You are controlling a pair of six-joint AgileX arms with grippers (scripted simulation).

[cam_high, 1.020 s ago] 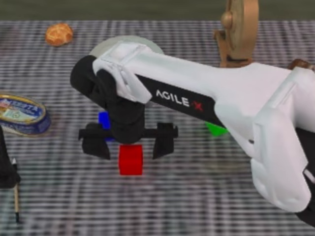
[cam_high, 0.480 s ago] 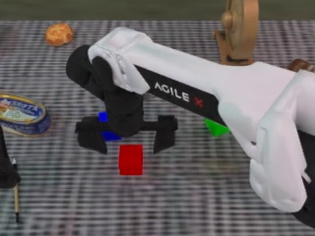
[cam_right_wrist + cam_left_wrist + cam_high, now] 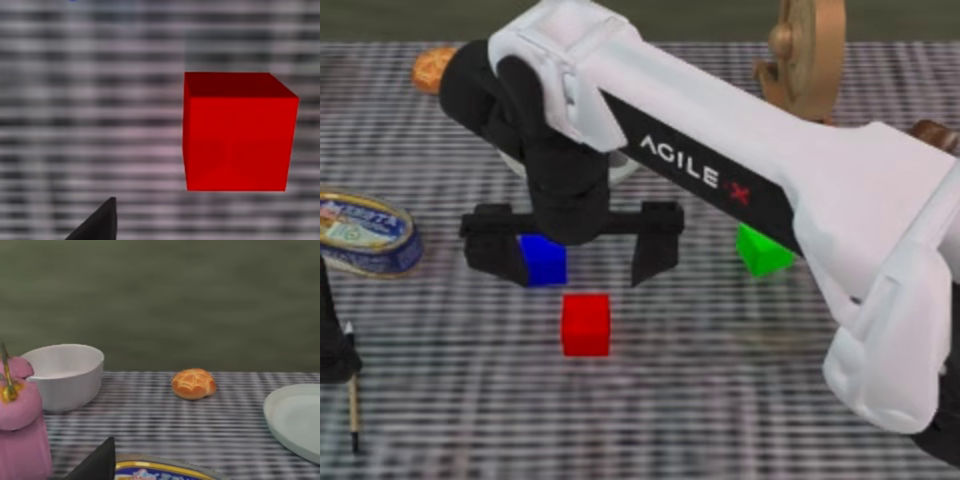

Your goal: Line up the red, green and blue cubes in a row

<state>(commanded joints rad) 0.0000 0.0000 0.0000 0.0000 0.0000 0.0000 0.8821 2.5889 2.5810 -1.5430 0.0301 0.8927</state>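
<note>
The red cube (image 3: 586, 324) rests on the checked cloth near the table's middle, and it shows right of centre in the right wrist view (image 3: 235, 140). Just behind it to the left lies the blue cube (image 3: 542, 260), close to one black finger. The green cube (image 3: 763, 250) sits to the right, partly under my right arm. My right gripper (image 3: 575, 256) hangs open above the cloth just behind the red cube, holding nothing; one fingertip (image 3: 102, 222) shows. My left gripper (image 3: 332, 345) is parked at the left edge, open, one fingertip (image 3: 100, 460) showing.
A round tin (image 3: 365, 232) lies at the left and a bread roll (image 3: 430, 68) at the back left. A wooden stand (image 3: 805, 60) rises at the back right. The left wrist view shows a white bowl (image 3: 65, 372), a pink object (image 3: 20, 430) and a pale plate (image 3: 295, 420).
My right gripper has drawn back from the red cube toward the far side and risen, staying open. The blue cube is now more exposed. The red cube has not moved.
</note>
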